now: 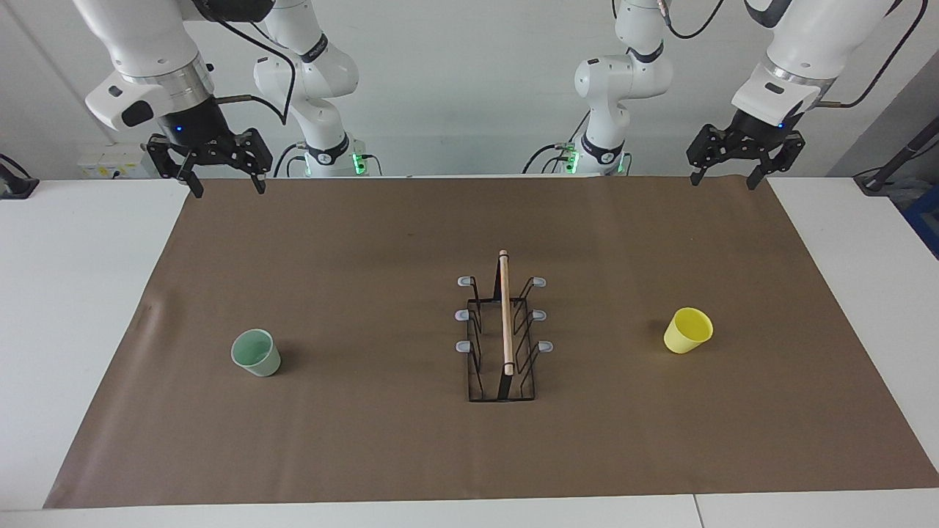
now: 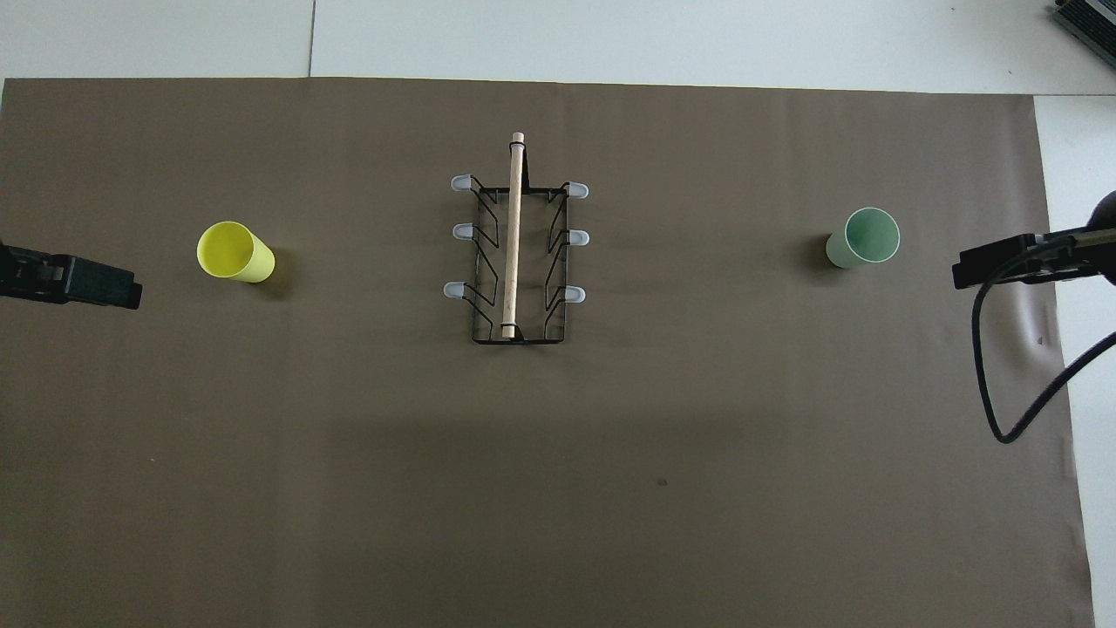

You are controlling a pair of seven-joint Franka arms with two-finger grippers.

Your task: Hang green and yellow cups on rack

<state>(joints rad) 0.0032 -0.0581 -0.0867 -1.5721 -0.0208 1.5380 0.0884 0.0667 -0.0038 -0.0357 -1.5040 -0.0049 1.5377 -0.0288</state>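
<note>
**Ana:** Brown paper [image 1: 367,242] covers the middle of the white table [image 1: 73,293]; dead centre stands the black wire rack [image 1: 503,330], its pale wooden rod running away from the robots, three grey-tipped prongs out to each side, all six bare.

**Ben:** And the cups, Ana?

**Ana:** Both sit on the paper, well apart from the rack; the green cup [image 1: 256,353] stands mouth up toward the right arm's end of the table; the yellow cup [image 1: 688,331] stands mouth up toward the left arm's end, and it looks a little tilted, though I can't be sure.

**Ben:** Grippers?

**Ana:** Right gripper [image 1: 224,185] hangs high over the paper, at its own side, fingers spread wide, nothing between them; left gripper [image 1: 723,180] mirrors it at the other side, fingers spread too, nothing held; both arms wait, neither near a cup.

**Ben:** Anything to read? Logos, labels?

**Ana:** Dark bands with some lettering ring the arm joints, too small to make out; green lights glow at both bases; no writing shows on the cups or the rack.
</note>
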